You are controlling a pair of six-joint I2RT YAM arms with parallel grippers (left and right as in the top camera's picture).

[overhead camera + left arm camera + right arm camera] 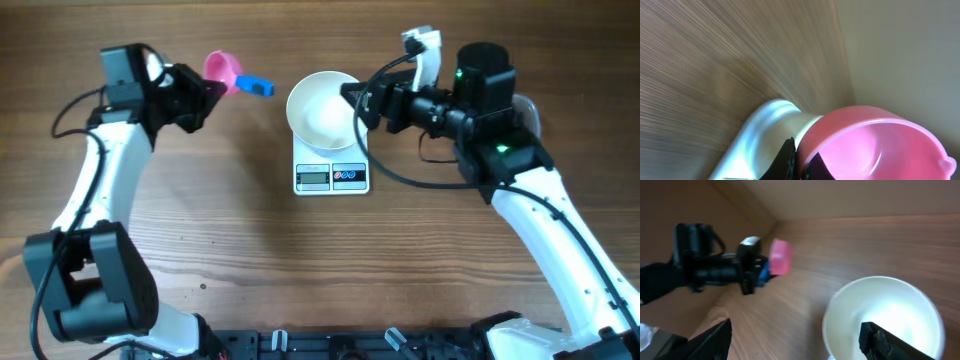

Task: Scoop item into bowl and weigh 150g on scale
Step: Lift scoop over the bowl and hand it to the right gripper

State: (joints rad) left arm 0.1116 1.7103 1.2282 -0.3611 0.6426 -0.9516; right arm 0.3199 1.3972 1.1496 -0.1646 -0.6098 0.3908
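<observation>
Overhead: the white bowl sits on the scale, whose display edge faces your arm bases. Left of the scale, your left gripper pinches the pink scoop, its blue handle pointing toward the scale.

Left wrist: the fingers are pressed together on the pink scoop at its rim.

Right wrist: your right gripper is spread wide above the scale, and the bowl looks smooth and glossy.

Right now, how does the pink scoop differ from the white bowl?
The pink scoop is smaller than the white bowl, and their colours differ. The scoop is held tilted in the shut left gripper, while the bowl sits upright on the scale. Both are round and open, and both look empty.
</observation>
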